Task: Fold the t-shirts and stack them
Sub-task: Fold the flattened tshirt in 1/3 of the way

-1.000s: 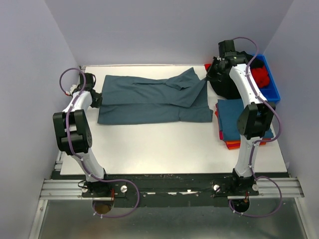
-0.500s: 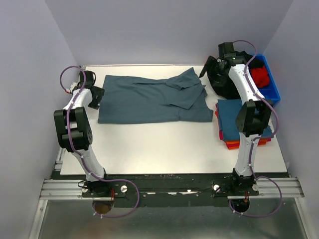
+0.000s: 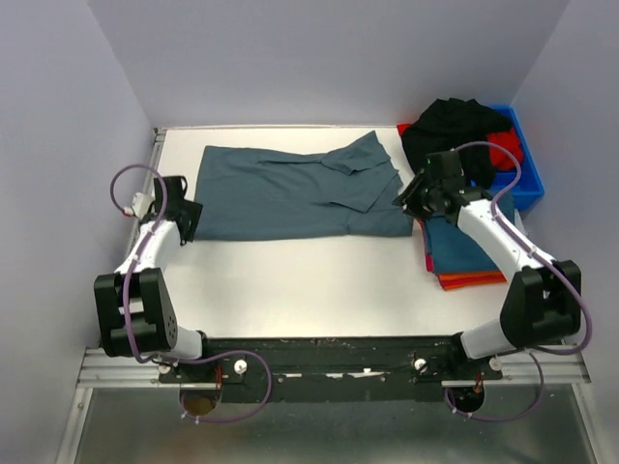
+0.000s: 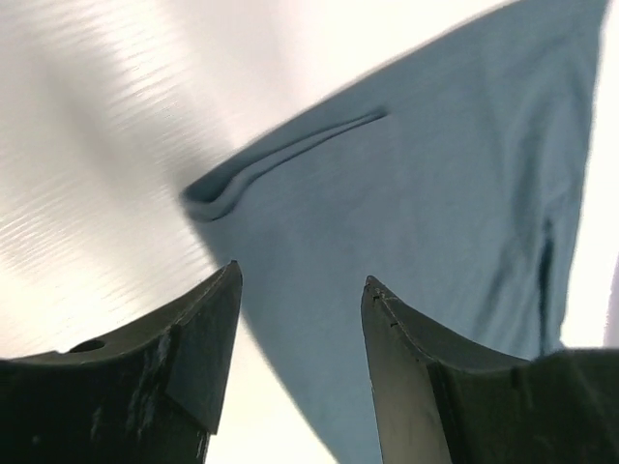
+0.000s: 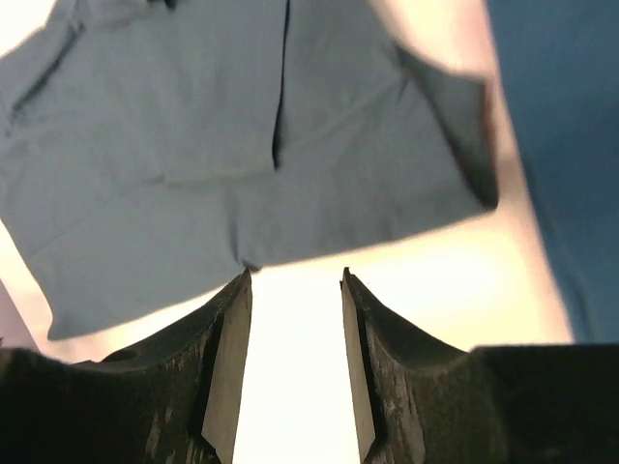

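Note:
A grey-blue t-shirt [image 3: 290, 191] lies folded lengthwise across the far half of the white table [image 3: 319, 285], one sleeve turned over its upper right part. My left gripper [image 3: 191, 222] hovers open at the shirt's near left corner. In the left wrist view the shirt [image 4: 445, 164] fills the space beyond the left gripper [image 4: 300, 282], with nothing between the fingers. My right gripper [image 3: 408, 199] stands open by the shirt's right edge. The right wrist view shows the shirt's hem [image 5: 242, 155] just past the empty right gripper [image 5: 295, 277].
A stack of folded shirts [image 3: 466, 253], dark blue on top of red and orange, lies at the right under my right forearm and also shows in the right wrist view [image 5: 566, 145]. A blue bin [image 3: 523, 182] at the far right holds black and red clothes.
Both grippers opened and let go of the shirt's far edge. Both arms drew back toward the near side, beside the shirt's left corner and right edge. The shirt settled flat.

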You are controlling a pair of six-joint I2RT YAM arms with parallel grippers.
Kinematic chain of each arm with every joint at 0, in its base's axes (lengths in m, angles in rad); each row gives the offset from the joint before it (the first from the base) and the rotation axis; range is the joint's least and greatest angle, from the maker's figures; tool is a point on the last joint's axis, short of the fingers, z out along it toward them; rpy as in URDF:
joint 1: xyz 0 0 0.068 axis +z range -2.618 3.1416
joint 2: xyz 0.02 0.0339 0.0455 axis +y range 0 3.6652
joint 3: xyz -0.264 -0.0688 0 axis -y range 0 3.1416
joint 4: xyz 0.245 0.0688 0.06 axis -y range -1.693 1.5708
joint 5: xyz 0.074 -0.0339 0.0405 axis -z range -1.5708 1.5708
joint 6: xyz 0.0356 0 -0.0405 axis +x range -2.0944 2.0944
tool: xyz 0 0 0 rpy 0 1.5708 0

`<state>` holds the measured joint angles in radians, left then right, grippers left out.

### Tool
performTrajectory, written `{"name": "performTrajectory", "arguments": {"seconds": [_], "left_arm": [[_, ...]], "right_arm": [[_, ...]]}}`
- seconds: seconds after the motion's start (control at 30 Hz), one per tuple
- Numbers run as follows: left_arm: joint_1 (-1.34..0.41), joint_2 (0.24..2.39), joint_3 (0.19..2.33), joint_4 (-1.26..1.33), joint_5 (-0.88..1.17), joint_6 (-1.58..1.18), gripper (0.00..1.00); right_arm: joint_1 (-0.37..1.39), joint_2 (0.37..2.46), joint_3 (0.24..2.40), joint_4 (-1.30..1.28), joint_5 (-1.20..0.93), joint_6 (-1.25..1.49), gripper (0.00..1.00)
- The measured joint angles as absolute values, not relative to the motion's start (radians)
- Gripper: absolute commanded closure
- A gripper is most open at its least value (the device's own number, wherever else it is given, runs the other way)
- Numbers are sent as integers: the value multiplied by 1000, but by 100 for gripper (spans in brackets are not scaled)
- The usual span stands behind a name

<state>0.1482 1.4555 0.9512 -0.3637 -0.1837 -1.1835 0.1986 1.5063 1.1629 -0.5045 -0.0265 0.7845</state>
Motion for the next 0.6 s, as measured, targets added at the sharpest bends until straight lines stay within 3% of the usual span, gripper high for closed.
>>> {"name": "performTrajectory", "arguments": {"seconds": [0.23, 0.6], "left_arm": [[147, 1374, 688, -284, -181, -1220, 40], [147, 1400, 679, -153, -179, -1225, 42]], "right_arm": [[282, 1409, 892, -372, 47, 949, 52], [281, 1474, 842, -277, 123, 1066, 54]]}}
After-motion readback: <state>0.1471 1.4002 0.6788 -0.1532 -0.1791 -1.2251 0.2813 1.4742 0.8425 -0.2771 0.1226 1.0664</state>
